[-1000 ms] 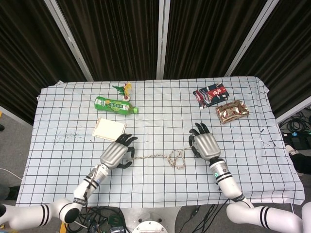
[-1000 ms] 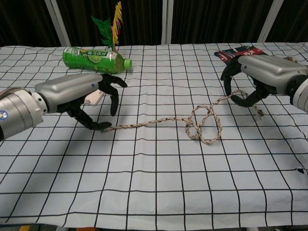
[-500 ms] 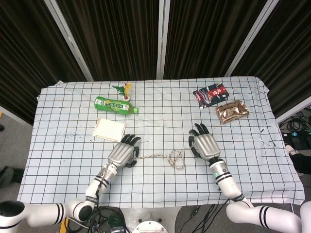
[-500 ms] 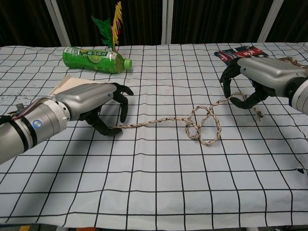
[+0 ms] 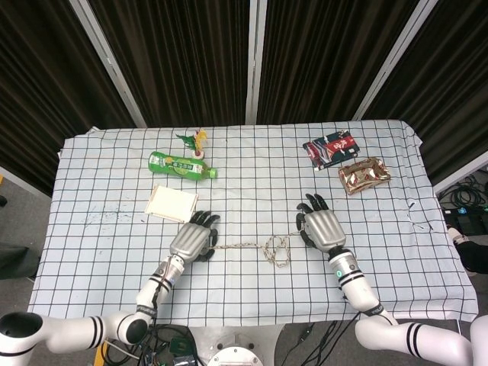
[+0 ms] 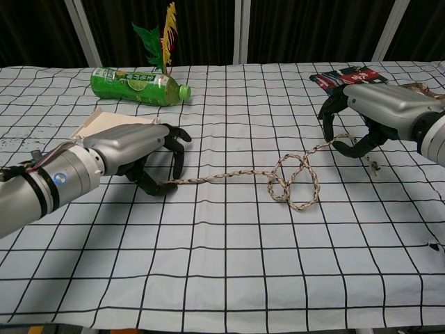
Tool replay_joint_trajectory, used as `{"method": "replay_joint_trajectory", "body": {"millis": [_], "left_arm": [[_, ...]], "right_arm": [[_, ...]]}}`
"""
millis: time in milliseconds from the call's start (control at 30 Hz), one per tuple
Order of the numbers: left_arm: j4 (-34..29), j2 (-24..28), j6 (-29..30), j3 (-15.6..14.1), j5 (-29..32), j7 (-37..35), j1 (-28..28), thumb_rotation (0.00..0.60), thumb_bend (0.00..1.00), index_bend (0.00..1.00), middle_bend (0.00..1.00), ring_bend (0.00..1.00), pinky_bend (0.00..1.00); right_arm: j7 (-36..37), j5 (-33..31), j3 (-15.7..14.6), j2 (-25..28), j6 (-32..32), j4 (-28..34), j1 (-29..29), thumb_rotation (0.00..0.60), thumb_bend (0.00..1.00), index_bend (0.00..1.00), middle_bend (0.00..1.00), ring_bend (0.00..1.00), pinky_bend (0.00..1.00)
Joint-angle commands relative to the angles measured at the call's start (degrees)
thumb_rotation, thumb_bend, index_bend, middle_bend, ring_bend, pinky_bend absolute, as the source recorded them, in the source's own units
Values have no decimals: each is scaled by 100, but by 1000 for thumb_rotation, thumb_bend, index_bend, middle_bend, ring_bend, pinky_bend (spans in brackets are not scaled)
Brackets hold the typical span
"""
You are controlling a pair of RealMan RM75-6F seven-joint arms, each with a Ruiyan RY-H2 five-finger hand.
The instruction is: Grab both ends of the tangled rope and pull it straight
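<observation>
Lying limp and light, the thin braided beige rope [image 6: 292, 179] needs firm pinches at its tips, where the left hand [image 6: 128, 149] and right hand [image 6: 368, 111] curl, actual grip unclear.

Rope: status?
Left robot hand pinching one end, right robot hand hooked on the other. Rope still looped mid-span. Nothing in the way.

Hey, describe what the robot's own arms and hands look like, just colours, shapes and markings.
Both hands, left hand and right hand, have smooth silver-grey shells over the back and black fingers. The wrists are silver cylinders; the left wrist carries a small blue round mark, the right wrist a green-lit ring in the head view. The forearms are white with black bands.
</observation>
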State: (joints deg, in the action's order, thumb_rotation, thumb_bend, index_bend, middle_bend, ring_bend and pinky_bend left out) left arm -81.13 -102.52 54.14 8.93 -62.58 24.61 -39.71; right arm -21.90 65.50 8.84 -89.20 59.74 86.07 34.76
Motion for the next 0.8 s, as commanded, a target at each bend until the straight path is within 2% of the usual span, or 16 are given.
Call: {"method": "replay_joint_trajectory", "body": {"millis": [33,200,500,800], "left_arm": [[7,0,4,-15,1,-2,-8,579,331,532,74,0,0],[42,-15,-12,-54,16,-8,-31,580,340,534,74,0,0],[102,-48,26,-92,-11,-40,-53,597,417,575,87,0,0],[-7,103,270,-85,-244,-345,56,600,418,590,104,0,0]], "right_arm": [[4,0,0,-2,0,-7,3,600,477,631,228,0,0],[14,-9,-6,-15,-7,-26,8,600,477,631,228,0,0],[6,-14,-13,-29,5,-47,12,600,477,631,228,0,0],[99,15,-1,96,83,42,-45,600,482,631,226,0,0]]}}
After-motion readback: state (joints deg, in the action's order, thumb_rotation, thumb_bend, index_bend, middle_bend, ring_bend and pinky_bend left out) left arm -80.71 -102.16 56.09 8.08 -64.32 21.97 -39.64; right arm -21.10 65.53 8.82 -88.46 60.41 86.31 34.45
